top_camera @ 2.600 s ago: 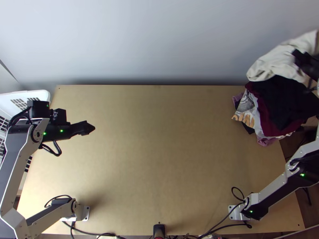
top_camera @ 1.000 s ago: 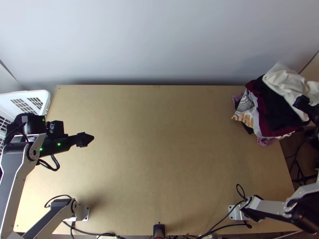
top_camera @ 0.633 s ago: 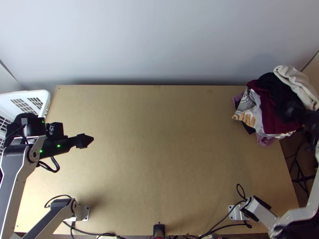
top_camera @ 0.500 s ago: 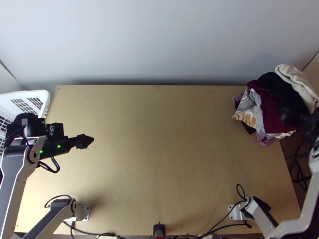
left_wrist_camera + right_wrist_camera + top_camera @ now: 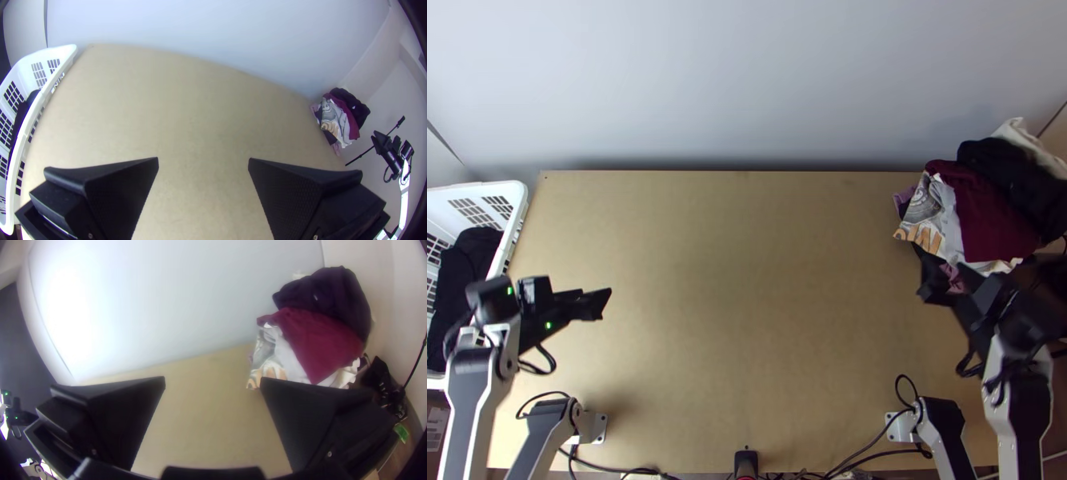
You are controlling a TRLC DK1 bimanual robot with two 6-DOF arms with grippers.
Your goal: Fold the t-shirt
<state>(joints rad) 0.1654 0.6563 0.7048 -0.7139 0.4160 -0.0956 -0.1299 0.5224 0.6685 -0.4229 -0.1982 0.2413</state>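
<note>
Over the table's left part stands my left gripper [image 5: 597, 304]; in its wrist view the left gripper [image 5: 203, 161] is open with bare table between its fingers. My right gripper [image 5: 939, 280] is just in front of the clothes pile; its wrist view shows the right gripper [image 5: 213, 381] open and holding nothing. The pile lies bunched at the table's far right corner: a maroon cloth [image 5: 987, 212], a grey-white printed cloth [image 5: 927, 210], a black cloth [image 5: 1015, 172] and a cream cloth [image 5: 1023, 138]. Which of them is the t-shirt I cannot tell.
A white basket [image 5: 515, 210] with a black cloth [image 5: 471, 256] inside stands at the left edge. Behind the wooden table [image 5: 747, 280] rises a pale wall [image 5: 747, 80]. Cables run along the near edge.
My right gripper has moved away from the pile's right side to its near side. The cream and black cloths have shifted toward the back right, uncovering more maroon. The left arm has moved slightly nearer.
</note>
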